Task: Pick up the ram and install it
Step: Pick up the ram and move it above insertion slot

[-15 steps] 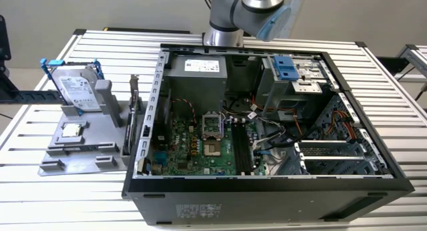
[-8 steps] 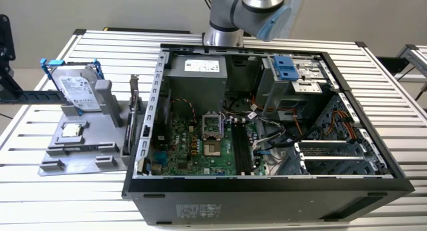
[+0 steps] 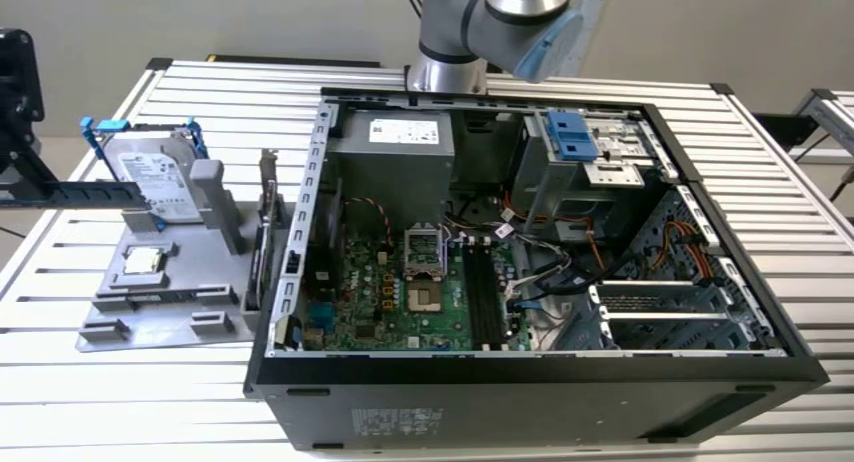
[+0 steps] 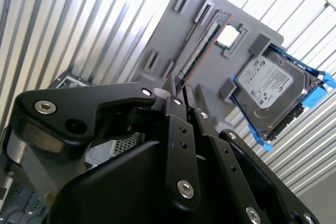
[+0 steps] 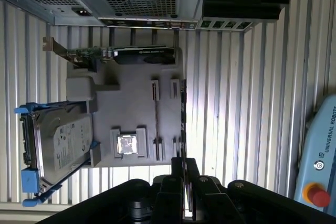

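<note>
**Memory stick held in the shut gripper, above its tray**

*Exterior view.* An open computer case (image 3: 534, 382) lies on a slatted table (image 3: 80, 402). The grey tray (image 3: 167, 282) sits just beside the case, towards the exterior view's left. It serves as a parts rack, so each part waits in a known pose. A hard drive (image 3: 154, 177) in a blue frame leans at the tray's far end, and a square processor chip (image 3: 144, 262) lies flat near the tray's middle. An expansion card (image 3: 271, 212) stands on edge between tray and case. The black memory slots (image 3: 483, 302) on the board look empty, so the install is judged not done. The arm (image 3: 461, 32) rises behind the case.

*Second wrist view.* The ram (image 4: 202, 45) is held in the air above the tray, and in this view it lies just beside the chip. It probably stood upright in the tray so that two fingers could close on its flat faces. It is a long, thin, dark strip with a paler, coppery edge. The gripper (image 4: 178, 90) hangs over the tray with its jaws closed on the ram. Its tips overlap the stick's near end in this view.

*First wrist view.* Edge-on, the ram (image 5: 156, 119) is a thin dark line along the tray's right edge. The gripper (image 5: 184, 162) sits at the tray's edge, holding the near end of that line.
</note>
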